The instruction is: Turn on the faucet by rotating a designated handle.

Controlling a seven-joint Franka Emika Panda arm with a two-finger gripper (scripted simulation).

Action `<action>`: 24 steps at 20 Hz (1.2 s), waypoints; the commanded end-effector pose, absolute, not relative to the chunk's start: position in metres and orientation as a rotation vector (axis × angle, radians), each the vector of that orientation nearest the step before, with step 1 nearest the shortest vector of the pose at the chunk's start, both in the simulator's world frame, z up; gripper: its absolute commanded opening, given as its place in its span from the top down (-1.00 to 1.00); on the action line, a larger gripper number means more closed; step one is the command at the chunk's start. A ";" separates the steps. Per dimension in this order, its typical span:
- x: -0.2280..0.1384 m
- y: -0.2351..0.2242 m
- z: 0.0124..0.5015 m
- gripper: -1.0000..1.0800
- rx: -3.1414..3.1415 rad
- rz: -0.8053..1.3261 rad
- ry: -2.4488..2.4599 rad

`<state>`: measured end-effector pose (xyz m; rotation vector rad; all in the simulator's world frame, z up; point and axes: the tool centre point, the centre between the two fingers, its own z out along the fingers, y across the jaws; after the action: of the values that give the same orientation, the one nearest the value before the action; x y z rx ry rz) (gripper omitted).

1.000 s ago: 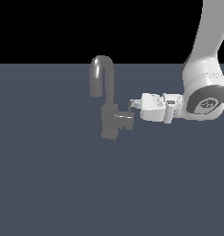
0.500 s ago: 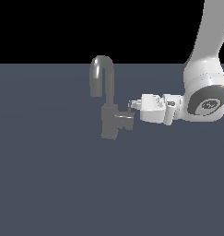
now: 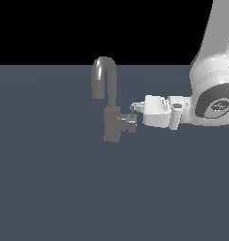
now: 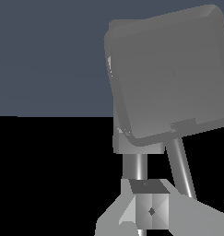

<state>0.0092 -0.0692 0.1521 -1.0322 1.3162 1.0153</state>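
The dull-grey faucet (image 3: pixel 111 101) stands mid-scene, its gooseneck spout curving toward the exterior view's left above a blocky base. The handle (image 3: pixel 129 124) is a short boxy stub jutting from the base toward the exterior view's right. My gripper (image 3: pixel 134 109) reaches in horizontally from the right, and its tips sit just above the stub, touching or nearly touching it. The jaws look shut with nothing between them. In the wrist view, the fingertips (image 4: pixel 150 209) are pressed together below a large grey block of the faucet (image 4: pixel 168 78) and a thin pin (image 4: pixel 180 168).
A flat blue-grey floor (image 3: pixel 50 188) spreads around the faucet. My white arm (image 3: pixel 212 94) comes down from the upper right of the exterior view.
My gripper has crept slightly down and toward the handle stub. The handle has turned slightly; the rest of the faucet shows no clear movement.
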 end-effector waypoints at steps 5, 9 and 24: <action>-0.002 -0.066 0.155 1.00 -1.034 1.015 1.312; -0.018 -0.062 0.146 1.00 -1.033 1.020 1.312; -0.048 -0.055 0.112 1.00 -1.040 1.011 1.301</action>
<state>-0.0380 -0.0563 0.1356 -1.0559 1.2740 0.9911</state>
